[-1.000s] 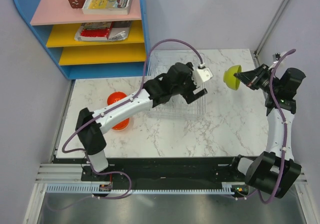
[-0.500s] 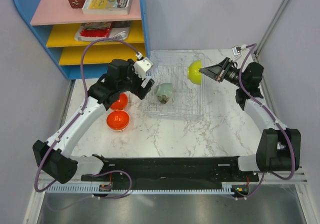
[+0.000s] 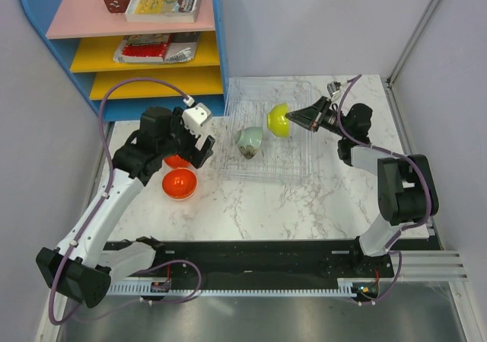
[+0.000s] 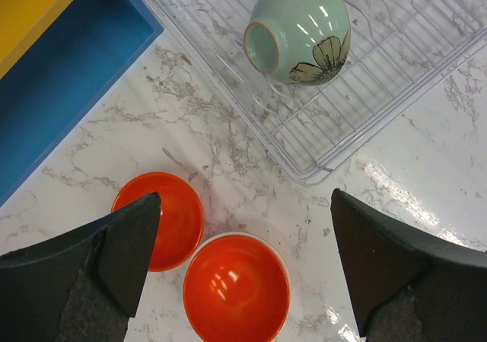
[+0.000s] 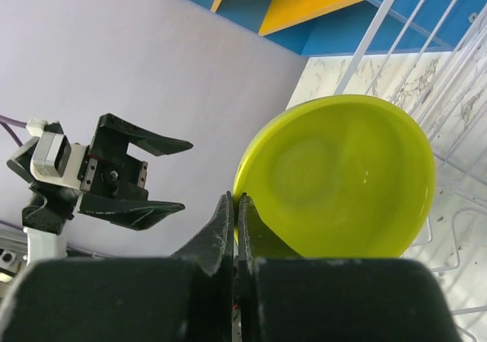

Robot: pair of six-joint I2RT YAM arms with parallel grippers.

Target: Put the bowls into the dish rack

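The wire dish rack (image 3: 297,159) lies at the table's back middle. A pale green flowered bowl (image 3: 249,141) lies on its side in the rack, also in the left wrist view (image 4: 298,28). My right gripper (image 3: 294,118) is shut on the rim of a yellow-green bowl (image 3: 278,119), held on edge over the rack; it fills the right wrist view (image 5: 338,178). Two orange bowls sit on the table left of the rack, one nearer (image 3: 179,183) and one farther (image 3: 177,161). My left gripper (image 3: 196,142) is open and empty above them.
A blue shelf unit (image 3: 137,41) with pink and yellow shelves, books and a brown block stands at the back left. The rack's near corner (image 4: 308,176) lies just beyond the orange bowls. Grey walls close in both sides.
My left arm has drawn back left from the rack, leaving the green bowl in it, and now hangs over the orange bowls. My right gripper carried the yellow-green bowl left over the rack.
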